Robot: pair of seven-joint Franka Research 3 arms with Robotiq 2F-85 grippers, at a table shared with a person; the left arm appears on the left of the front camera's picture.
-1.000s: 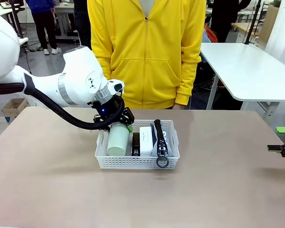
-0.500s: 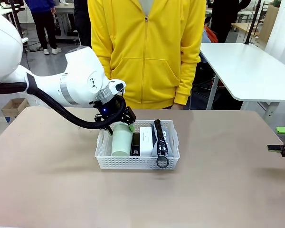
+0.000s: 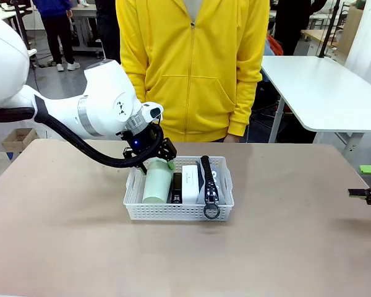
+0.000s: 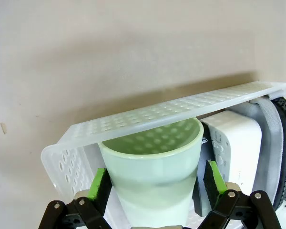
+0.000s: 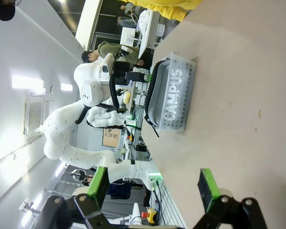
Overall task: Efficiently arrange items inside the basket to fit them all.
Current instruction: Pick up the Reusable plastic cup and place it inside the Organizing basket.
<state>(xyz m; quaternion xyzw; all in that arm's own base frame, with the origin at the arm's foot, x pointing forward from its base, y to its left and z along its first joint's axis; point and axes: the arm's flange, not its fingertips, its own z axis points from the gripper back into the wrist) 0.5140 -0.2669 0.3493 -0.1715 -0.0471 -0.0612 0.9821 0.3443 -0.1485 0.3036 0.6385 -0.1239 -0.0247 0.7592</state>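
So the pale green cup (image 3: 153, 187) is lying on its side in the left end of the basket (image 3: 179, 212), a bit left of centre frame in the front view. Next to it sit the black stapler (image 3: 177, 187), the white box (image 3: 189, 178) and the grey pouch (image 3: 210, 185) at the right end. The left gripper (image 4: 155, 179) straddles the cup with its pads (image 4: 99, 182) spread wide; looks to me like it's let go, not squeezing. The right gripper (image 5: 153, 185) is wide open too, empty, parked at the right edge of the table (image 3: 284, 247). The cup's probably light, stiff and a bit slick, so I'd grab it across the lower wall, not the thin rim
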